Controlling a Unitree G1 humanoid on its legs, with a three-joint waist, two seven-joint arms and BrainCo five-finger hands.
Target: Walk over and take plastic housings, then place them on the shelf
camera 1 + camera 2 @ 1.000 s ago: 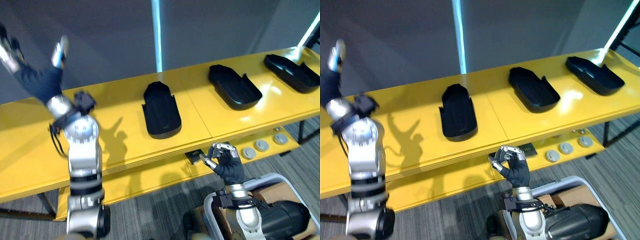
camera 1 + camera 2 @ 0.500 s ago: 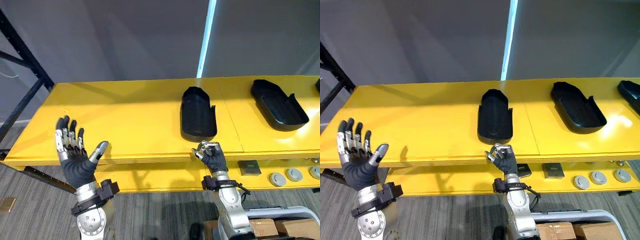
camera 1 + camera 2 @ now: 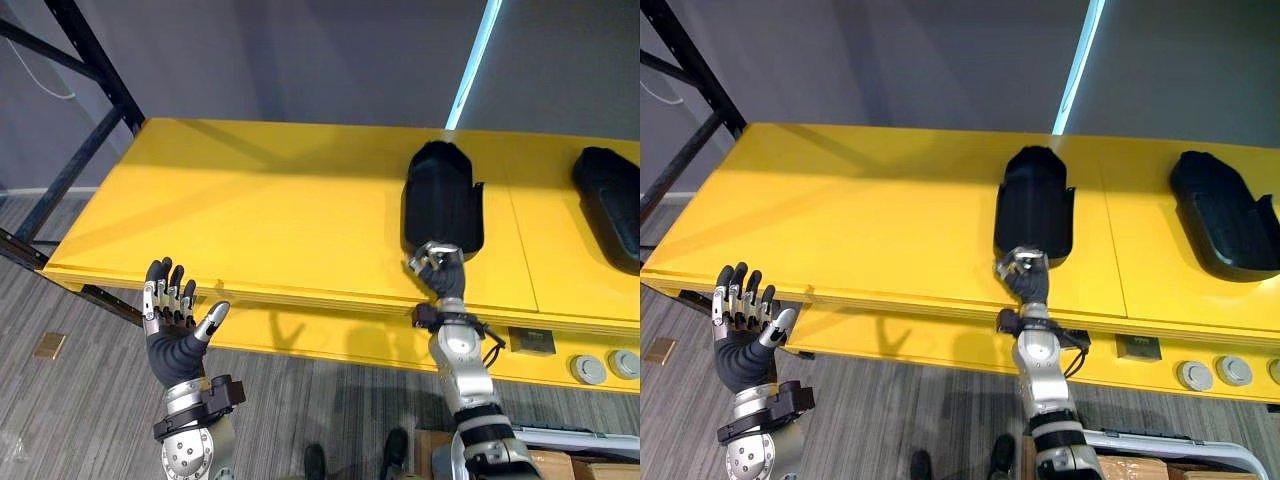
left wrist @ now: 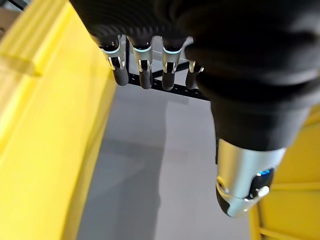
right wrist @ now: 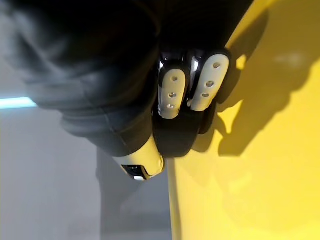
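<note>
A black plastic housing lies hollow side up on the yellow table top. A second housing lies further right, cut by the view's edge. My right hand is over the table's front edge, right at the first housing's near end. Its fingers are curled into a fist with nothing in them. My left hand is held up in front of and above the table edge. It is palm down, with straight fingers and nothing in it.
A black rack upright slants past the table's left end. Under the top, a lower yellow ledge holds grey round discs and a dark square part. Cardboard boxes stand on the floor at lower right.
The camera has swung, so the housings sit further right. My right fist has come up to the near end of the first housing. My left hand has dropped lower, still open.
</note>
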